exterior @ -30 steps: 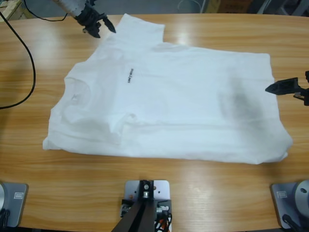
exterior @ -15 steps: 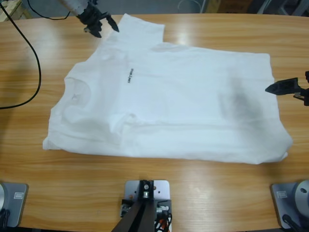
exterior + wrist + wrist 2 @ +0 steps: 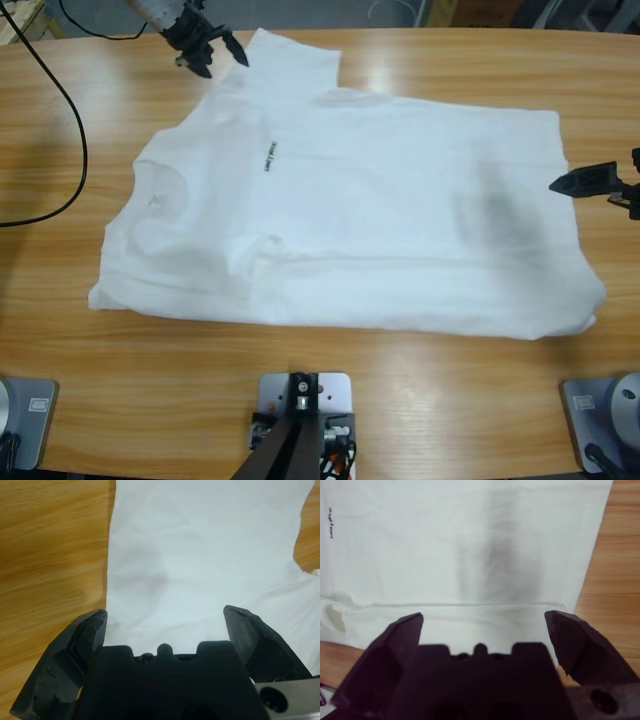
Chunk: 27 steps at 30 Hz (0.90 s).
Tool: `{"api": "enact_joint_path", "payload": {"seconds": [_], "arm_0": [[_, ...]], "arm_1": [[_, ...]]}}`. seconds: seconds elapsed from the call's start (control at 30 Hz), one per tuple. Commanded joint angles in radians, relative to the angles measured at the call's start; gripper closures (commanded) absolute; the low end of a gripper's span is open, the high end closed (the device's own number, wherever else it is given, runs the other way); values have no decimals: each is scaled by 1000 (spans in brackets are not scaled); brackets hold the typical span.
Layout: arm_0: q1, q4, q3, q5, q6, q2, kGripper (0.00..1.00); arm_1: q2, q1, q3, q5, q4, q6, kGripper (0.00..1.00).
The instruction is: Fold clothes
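T-shirt (image 3: 350, 210) lies between two open grippers.

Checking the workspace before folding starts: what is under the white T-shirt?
Only the wooden table shows around the T-shirt, which lies spread flat on it. One sleeve is folded onto the shirt's front. The fabric covers the wood beneath, so anything under it cannot be seen.

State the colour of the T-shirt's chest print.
Dark, nearly black, on the white T-shirt; the chest print shows best in the right wrist view.
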Motion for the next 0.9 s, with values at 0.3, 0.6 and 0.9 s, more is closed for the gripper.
{"api": "enact_joint_path", "payload": {"seconds": [0.3,0.6,0.9], "arm_0": [[-10,29,-39,-78,-65,95,87],[-14,71,-54,-13,-69,104,92],[-7,109,-59,51,-62,111,92]], "arm_1": [[-27,12,32,7,-11,-15,0],[-26,12,32,7,-13,-15,0],[-27,12,34,9,-13,-15,0]]}}
